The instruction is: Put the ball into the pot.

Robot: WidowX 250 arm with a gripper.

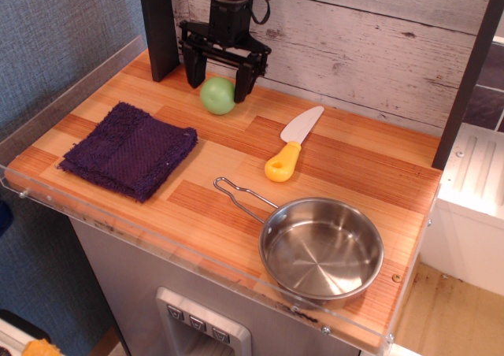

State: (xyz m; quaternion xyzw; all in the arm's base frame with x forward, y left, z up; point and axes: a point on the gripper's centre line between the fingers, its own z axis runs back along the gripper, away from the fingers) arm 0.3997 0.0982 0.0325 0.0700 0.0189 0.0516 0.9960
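We hold the black gripper (219, 83) spread wide over the small light-green ball (217, 95) at the counter's back; we should centre, descend, then close gently, the shiny steel pot (321, 250) well apart.

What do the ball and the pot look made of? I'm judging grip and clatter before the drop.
The ball: smooth light-green, soft sheen, no seams visible; probably plastic or rubber, which is unclear. The pot: shiny metal, likely stainless steel, with mirror-like reflections, radial glints on its base and a thin wire handle.
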